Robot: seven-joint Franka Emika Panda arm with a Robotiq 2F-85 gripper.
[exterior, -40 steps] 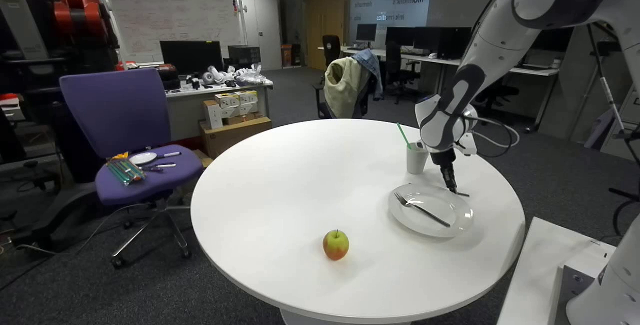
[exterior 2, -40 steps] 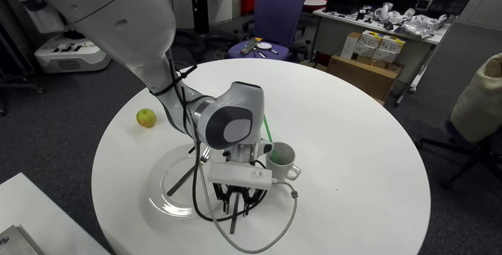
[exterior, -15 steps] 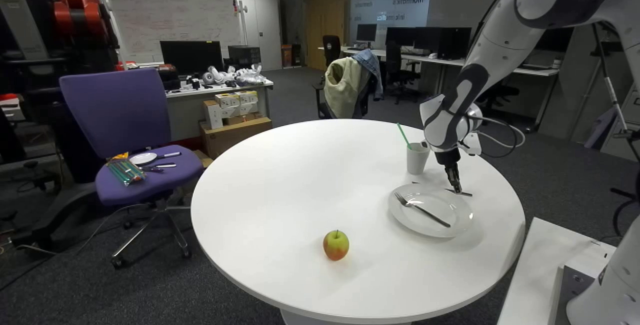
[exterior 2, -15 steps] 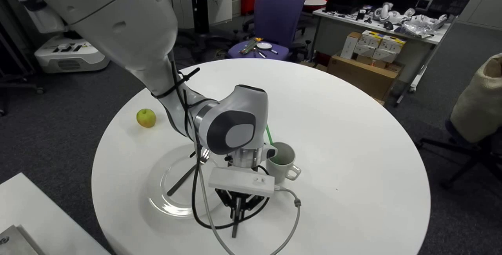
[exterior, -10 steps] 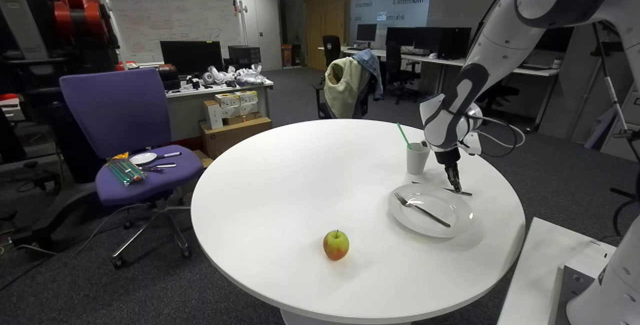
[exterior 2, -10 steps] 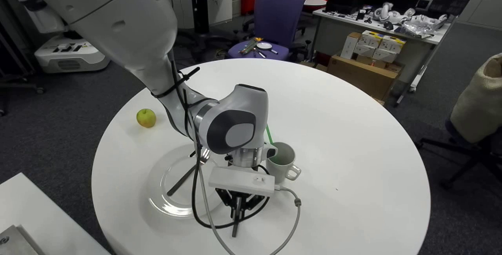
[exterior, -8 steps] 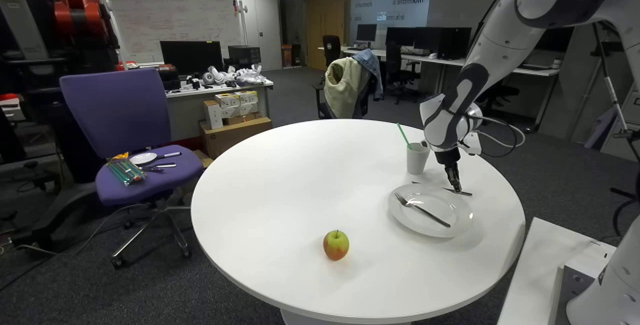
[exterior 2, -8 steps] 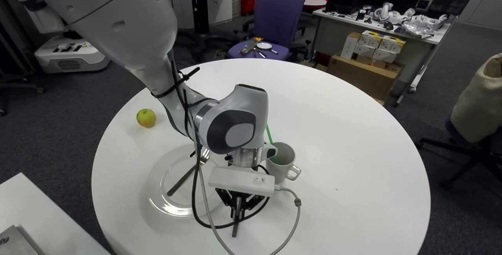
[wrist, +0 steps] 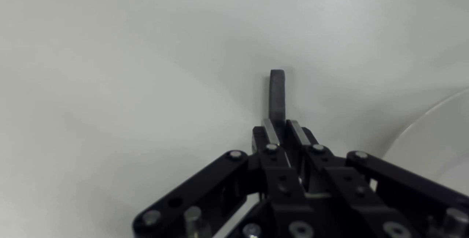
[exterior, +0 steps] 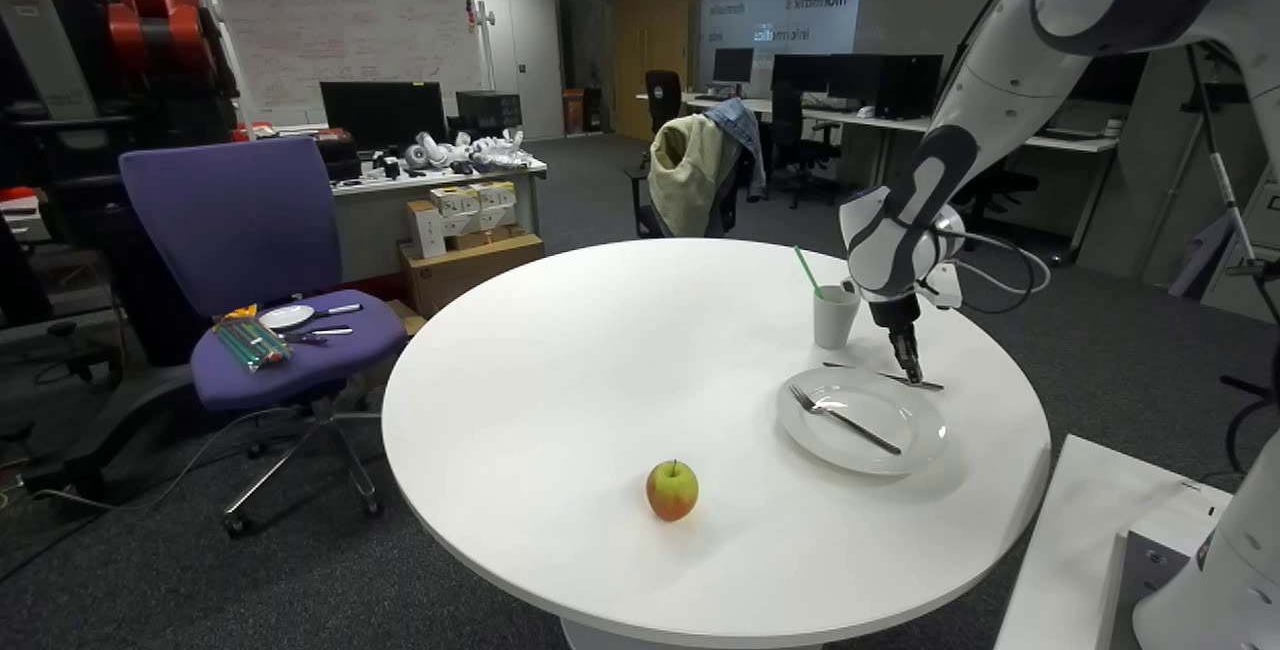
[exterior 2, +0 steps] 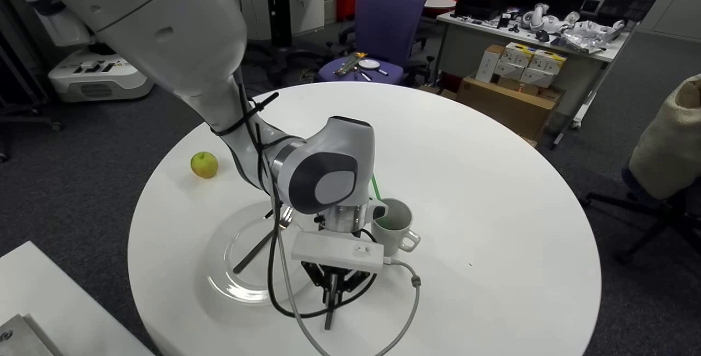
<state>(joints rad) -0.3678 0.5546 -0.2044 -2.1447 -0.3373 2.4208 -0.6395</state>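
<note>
My gripper (exterior: 911, 377) points down at the table beside the plate. Its jaws are shut on the dark handle of a thin utensil (exterior: 931, 386), which looks like a knife. In the wrist view the handle end (wrist: 277, 93) sticks out between the fingertips (wrist: 283, 128). The utensil lies close above or on the table; I cannot tell which. A white plate (exterior: 820, 440) holds a fork (exterior: 850, 422) with a dark handle. A white mug (exterior: 833, 322) with a green straw (exterior: 807, 270) stands close to the gripper. It also shows in an exterior view (exterior 2: 391, 240).
A green and red apple (exterior: 672, 490) sits on the round white table (exterior: 580, 380). A purple chair (exterior: 300, 350) with utensils and a packet on it stands beyond the table. Cables (exterior 2: 293, 285) hang from the wrist.
The gripper has gone from open around the utensil to shut on its handle. The arm has shifted slightly. The utensil now shows a little more above the plate's far rim.
</note>
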